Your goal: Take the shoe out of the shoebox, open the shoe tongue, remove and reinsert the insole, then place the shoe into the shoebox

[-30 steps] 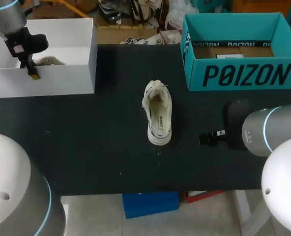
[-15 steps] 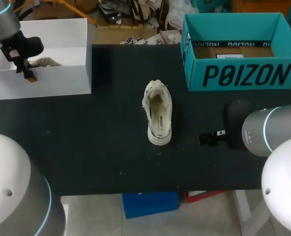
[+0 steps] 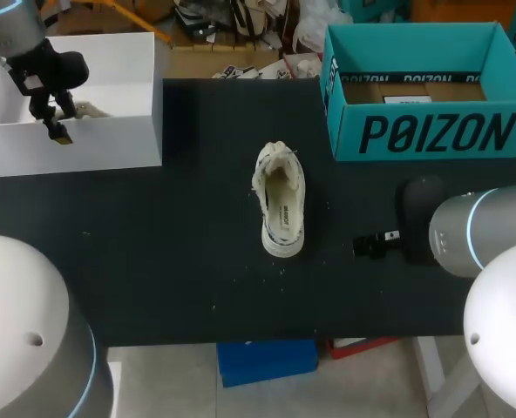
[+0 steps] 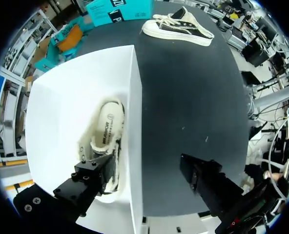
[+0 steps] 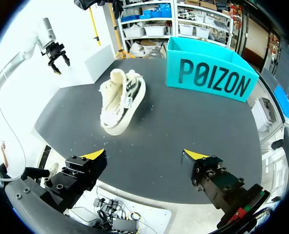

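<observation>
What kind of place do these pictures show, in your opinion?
Probably a robot test bench for shoe handling: a black table with a loose shoe, a white shoebox and a teal shoebox.

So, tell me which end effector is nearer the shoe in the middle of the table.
Right. The right end effector is a short way right of the shoe; the left end effector is far off, over the white box at the far left.

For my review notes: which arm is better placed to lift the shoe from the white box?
Left: the left tool hangs open right at that shoe; the right tool is across the table.
</observation>
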`<state>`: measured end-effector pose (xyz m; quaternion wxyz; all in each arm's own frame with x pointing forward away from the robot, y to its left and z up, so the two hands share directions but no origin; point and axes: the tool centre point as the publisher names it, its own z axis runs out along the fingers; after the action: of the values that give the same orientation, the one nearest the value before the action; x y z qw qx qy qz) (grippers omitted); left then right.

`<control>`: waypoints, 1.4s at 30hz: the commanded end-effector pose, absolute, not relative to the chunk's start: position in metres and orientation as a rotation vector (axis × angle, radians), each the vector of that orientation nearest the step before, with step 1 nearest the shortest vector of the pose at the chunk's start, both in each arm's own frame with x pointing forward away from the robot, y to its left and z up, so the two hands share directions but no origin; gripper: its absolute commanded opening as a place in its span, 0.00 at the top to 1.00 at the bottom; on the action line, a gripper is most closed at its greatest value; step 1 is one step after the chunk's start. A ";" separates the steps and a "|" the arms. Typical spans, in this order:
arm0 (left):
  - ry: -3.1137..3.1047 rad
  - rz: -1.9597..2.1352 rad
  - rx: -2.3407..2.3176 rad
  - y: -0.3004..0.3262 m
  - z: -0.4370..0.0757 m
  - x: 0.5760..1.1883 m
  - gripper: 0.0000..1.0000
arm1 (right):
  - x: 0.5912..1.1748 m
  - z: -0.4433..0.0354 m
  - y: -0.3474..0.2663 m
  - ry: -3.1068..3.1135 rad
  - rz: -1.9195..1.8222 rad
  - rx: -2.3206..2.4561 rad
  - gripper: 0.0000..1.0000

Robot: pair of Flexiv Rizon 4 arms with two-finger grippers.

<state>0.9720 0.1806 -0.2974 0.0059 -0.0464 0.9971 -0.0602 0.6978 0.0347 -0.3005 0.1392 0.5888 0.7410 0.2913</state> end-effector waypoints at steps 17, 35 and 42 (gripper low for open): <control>2.973 -0.070 -0.156 0.091 -0.247 0.929 0.00 | 0.697 -0.302 0.035 2.137 0.845 1.701 0.00; 2.665 0.343 -2.070 0.018 -0.287 0.959 0.00 | 0.697 -0.302 0.035 2.137 0.845 1.701 0.00; 2.651 0.351 -2.094 0.018 -0.287 0.959 0.00 | 0.697 -0.302 0.035 2.137 0.845 1.701 0.00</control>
<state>0.9488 0.0238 -0.2876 -0.0058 -0.2989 0.9543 -0.0041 0.6978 0.0347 -0.3005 0.1392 0.5888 0.7410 0.2913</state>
